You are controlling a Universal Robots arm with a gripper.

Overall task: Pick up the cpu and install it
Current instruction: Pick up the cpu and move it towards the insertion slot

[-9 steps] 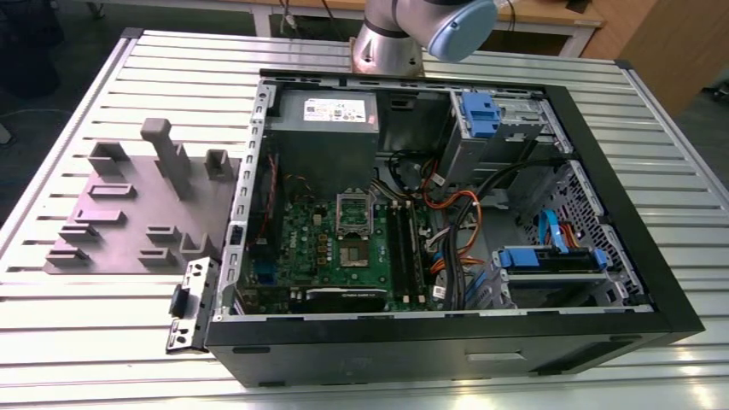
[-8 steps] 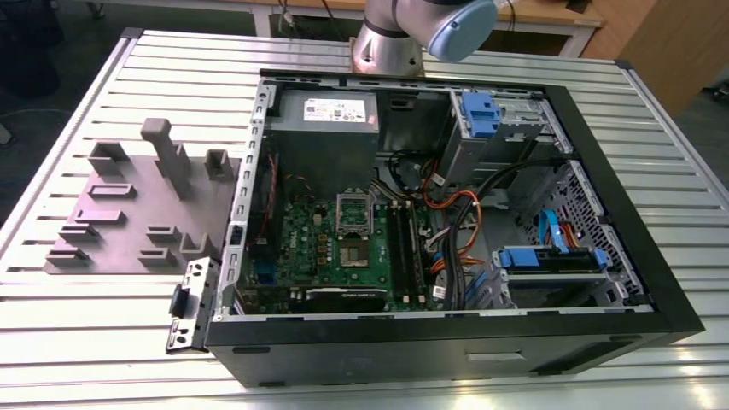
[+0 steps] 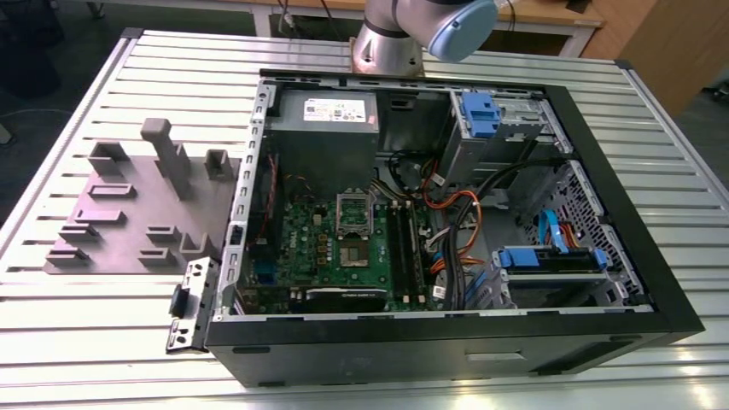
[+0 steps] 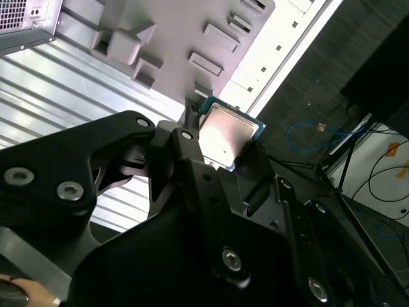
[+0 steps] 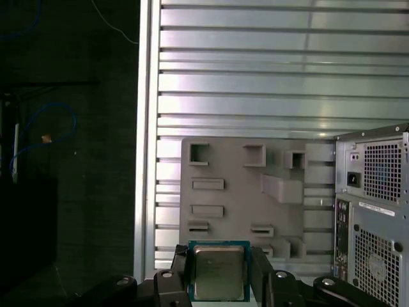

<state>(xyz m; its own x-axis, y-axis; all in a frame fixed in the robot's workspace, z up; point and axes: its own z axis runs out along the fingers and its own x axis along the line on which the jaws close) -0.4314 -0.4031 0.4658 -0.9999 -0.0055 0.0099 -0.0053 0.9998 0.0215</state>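
Note:
In both wrist views the cpu (image 5: pixel 219 272) (image 4: pixel 227 137), a small silver-topped square chip with a green rim, sits between the black fingers of my gripper (image 5: pixel 220 276) (image 4: pixel 223 146), which is shut on its edges. The gripper hangs high above the grey fixture plate (image 5: pixel 249 192) (image 4: pixel 185 45), near the table's edge. In the exterior view the green motherboard (image 3: pixel 341 248) lies inside the open computer case (image 3: pixel 638 256). Its silver socket frame (image 3: pixel 355 209) has a dark centre. The arm's lower joints (image 3: pixel 399 34) stand behind the case.
The fixture plate (image 3: pixel 125 213) with its raised blocks lies on the slatted metal table (image 3: pixel 684 171), at the exterior view's left of the case. Cables, drive bays and a power supply (image 3: pixel 324 111) crowd the case. Dark floor with cables lies beyond the table edge (image 5: pixel 64 160).

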